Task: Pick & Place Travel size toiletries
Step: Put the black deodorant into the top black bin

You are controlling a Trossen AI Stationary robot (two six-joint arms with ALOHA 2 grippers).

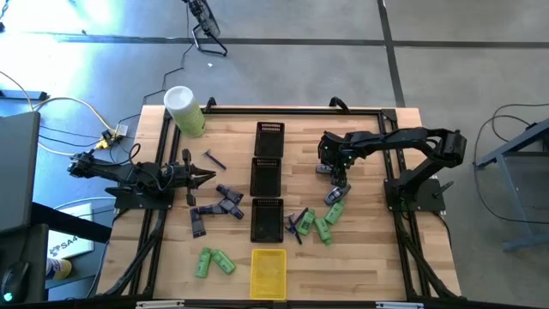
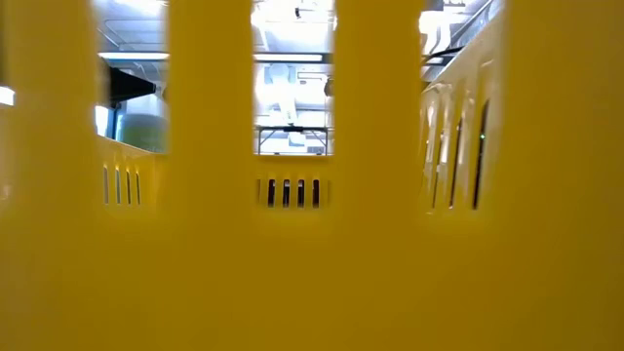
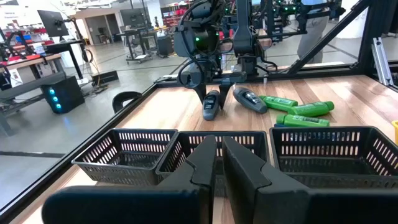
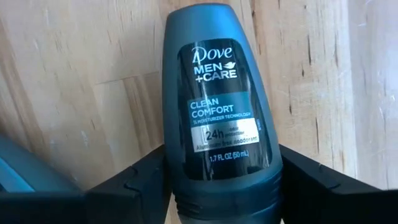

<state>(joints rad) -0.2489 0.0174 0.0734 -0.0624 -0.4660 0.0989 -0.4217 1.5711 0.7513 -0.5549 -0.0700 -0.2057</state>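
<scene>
Dove roll-on deodorant point(image 4: 219, 106) lies on the worktop's right half, near the black trays point(image 1: 268, 182). Right gripper point(image 1: 336, 176) brackets its cap end, jaws not yet clamped. Rigid, light, smooth plastic: grip across the flats.

Left gripper point(image 3: 219, 163) waits shut, empty, at the left edge.

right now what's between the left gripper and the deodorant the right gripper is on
In the left wrist view, a row of black trays lies between the shut left gripper and the deodorant that the right gripper straddles; the high view agrees.

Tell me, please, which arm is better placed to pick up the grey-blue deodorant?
The right: its gripper already straddles the deodorant, fingers on both sides. The left gripper waits shut across the black trays.
</scene>
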